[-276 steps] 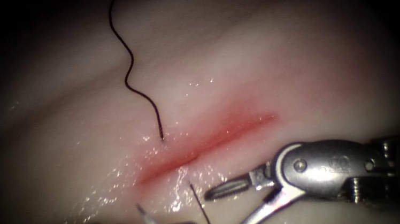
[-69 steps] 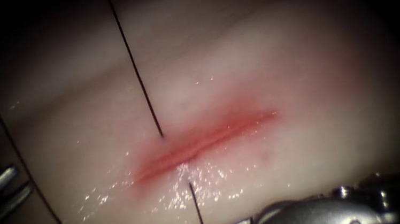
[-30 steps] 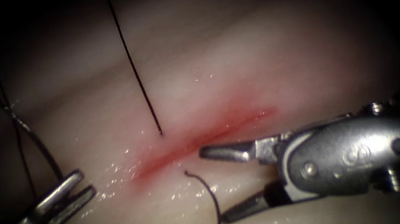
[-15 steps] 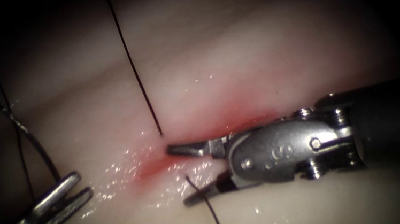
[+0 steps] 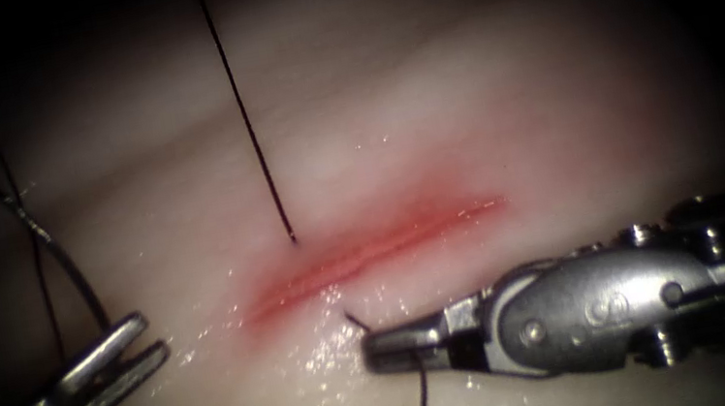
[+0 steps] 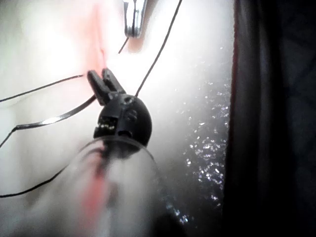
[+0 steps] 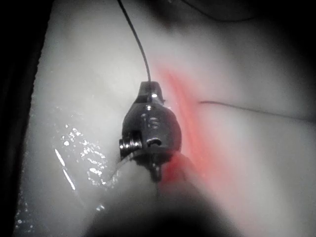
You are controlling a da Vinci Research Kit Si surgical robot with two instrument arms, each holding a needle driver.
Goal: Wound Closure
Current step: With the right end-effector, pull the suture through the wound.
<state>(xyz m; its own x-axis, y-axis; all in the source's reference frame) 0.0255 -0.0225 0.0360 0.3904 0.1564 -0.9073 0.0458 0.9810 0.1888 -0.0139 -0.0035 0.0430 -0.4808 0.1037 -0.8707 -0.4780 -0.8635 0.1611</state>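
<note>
Tissue (image 5: pixel 485 114) behind; right tool (image 5: pixel 385 347) grips thread (image 5: pixel 420 400).

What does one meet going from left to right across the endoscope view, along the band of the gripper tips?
Left gripper with the needle in its jaws → left end of the cut → right gripper, shut on the thread.

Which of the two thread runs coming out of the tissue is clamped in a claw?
The near one: the right claw is shut on the thread just below the cut. The run above the cut rises free.
</note>
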